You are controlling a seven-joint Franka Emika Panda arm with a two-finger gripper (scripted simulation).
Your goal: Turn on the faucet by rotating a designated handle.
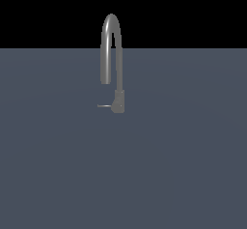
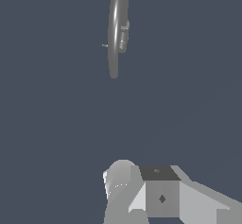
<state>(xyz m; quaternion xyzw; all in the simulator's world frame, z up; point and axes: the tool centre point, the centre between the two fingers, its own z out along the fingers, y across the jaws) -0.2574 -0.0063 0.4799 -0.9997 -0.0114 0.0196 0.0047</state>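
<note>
The faucet (image 1: pixel 118 59) is a tall grey gooseneck standing on the flat grey surface, its arched spout curving down towards the exterior view's left. The handle (image 1: pixel 103 106) is a thin short rod sticking out of the blocky base (image 1: pixel 118 101) towards the exterior view's left. No arm or gripper shows in the exterior view. Seen from above in the wrist view, the faucet (image 2: pixel 116 29) is foreshortened, with the handle (image 2: pixel 105 45) a tiny stub beside it. Grey blocky parts of my gripper (image 2: pixel 151 190) fill that picture's edge, well apart from the faucet. Its fingers cannot be made out.
A plain blue-grey floor (image 1: pixel 183 165) spreads all round the faucet, with a black background behind it.
</note>
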